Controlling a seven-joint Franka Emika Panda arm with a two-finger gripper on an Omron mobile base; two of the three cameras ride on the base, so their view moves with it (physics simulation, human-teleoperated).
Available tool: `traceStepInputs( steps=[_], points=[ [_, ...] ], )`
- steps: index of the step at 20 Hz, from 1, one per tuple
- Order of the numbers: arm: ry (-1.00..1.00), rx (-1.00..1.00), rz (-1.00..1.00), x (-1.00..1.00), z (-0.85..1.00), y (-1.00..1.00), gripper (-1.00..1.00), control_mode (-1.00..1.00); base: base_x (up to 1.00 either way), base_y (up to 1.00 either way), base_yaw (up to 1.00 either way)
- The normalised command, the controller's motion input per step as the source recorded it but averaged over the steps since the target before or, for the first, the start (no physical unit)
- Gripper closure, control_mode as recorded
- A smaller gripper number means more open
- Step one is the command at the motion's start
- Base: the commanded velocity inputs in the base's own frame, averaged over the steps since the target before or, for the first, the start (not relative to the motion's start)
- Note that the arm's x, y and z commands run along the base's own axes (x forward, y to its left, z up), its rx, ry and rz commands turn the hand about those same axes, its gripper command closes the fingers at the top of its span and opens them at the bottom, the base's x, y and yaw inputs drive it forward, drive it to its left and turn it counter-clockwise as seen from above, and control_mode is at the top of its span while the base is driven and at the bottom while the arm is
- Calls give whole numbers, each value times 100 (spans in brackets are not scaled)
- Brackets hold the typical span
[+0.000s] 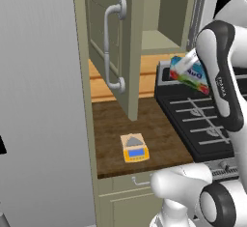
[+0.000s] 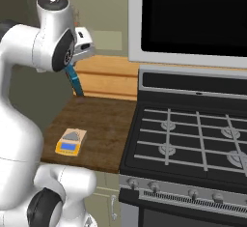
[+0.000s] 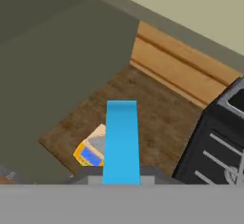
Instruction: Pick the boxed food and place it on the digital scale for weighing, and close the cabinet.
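Gripper [image 2: 76, 63], raised above the wooden counter [image 1: 144, 124], closed on the boxed food [image 1: 190, 75], held edge-on and aloft beside the stove [image 2: 193, 139]. Below, on the counter, the digital scale [image 1: 134, 148]. Cabinet [image 1: 126, 47] door open, jutting over the counter behind the scale. Box lettering too blurred to read.

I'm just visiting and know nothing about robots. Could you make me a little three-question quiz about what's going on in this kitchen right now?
1. True or false: the boxed food lies on the digital scale.
2. The cabinet door is: A) open, B) closed.
3. What appliance stands right of the wooden counter?

Key:
1. False. The gripper holds it in the air.
2. A.
3. The stove.
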Motion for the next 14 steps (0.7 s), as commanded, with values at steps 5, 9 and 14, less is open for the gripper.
traceStepInputs(
  steps=[5,9,14],
  points=[
    [24,-8,37,7,-100,0,100,-100,0,0,0],
    [17,-10,34,0,-94,27,100,-100,0,0,0],
    [26,-10,29,14,-71,44,100,-100,0,0,0]
  ],
)
